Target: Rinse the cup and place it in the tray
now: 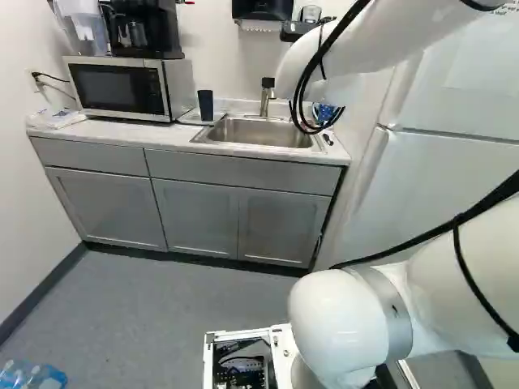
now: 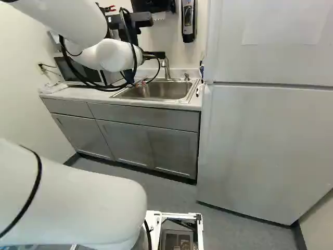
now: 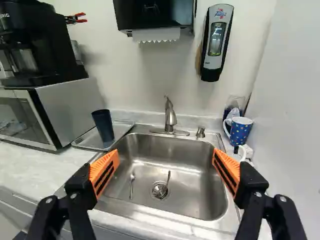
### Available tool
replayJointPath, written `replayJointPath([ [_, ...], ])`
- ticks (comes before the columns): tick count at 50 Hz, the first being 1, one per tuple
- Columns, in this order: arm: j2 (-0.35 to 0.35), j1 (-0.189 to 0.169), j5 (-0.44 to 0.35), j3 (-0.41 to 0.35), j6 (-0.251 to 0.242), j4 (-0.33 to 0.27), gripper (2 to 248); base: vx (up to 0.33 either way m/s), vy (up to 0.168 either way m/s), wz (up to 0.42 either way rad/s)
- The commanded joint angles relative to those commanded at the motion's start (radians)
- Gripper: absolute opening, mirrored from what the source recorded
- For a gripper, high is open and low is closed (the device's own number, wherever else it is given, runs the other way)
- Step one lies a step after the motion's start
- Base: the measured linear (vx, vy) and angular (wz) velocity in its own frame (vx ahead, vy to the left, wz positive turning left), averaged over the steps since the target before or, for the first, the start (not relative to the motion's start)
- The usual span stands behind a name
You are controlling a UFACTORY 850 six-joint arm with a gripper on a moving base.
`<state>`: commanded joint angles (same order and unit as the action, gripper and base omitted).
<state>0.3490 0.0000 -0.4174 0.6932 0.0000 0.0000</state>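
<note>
The cup is most likely the dark blue tumbler, standing on the flat tray between the microwave and the sink. A dotted mug stands across the sink, by the wall, but the tumbler's place on the tray makes it the better match. The end effector is spread wide over the near part of the sink, its orange pads well apart with nothing pinched between them; the tumbler is beyond and to one side of them.

The tumbler is tall, slim and handleless, and appears to narrow toward its base. I expect it to be light if empty, and fairly stiff if it is moulded plastic, though the view does not settle the material. A wet, smooth wall would be slippery, and a hard squeeze near the rim could flex it or make it slide along the taper. The best hold is around the body, at or a little below mid-height, with a pad on each opposite side and moderate pressure. That leaves the mouth free under the faucet and the base free to land flat.

With the tumbler on the tray and the end effector empty, the placing looks satisfied; whether it is rinsed cannot be told. If it must be regripped, a sideways nudge could tip it.
</note>
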Motion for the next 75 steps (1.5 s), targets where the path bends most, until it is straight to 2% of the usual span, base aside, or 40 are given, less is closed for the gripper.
replayJointPath([
  [32,0.000,0.000,0.000,0.000,0.000,0.000,247,0.095,0.017,0.097],
  [75,0.000,0.000,0.000,0.000,0.000,0.000,247,0.110,-0.040,0.151],
])
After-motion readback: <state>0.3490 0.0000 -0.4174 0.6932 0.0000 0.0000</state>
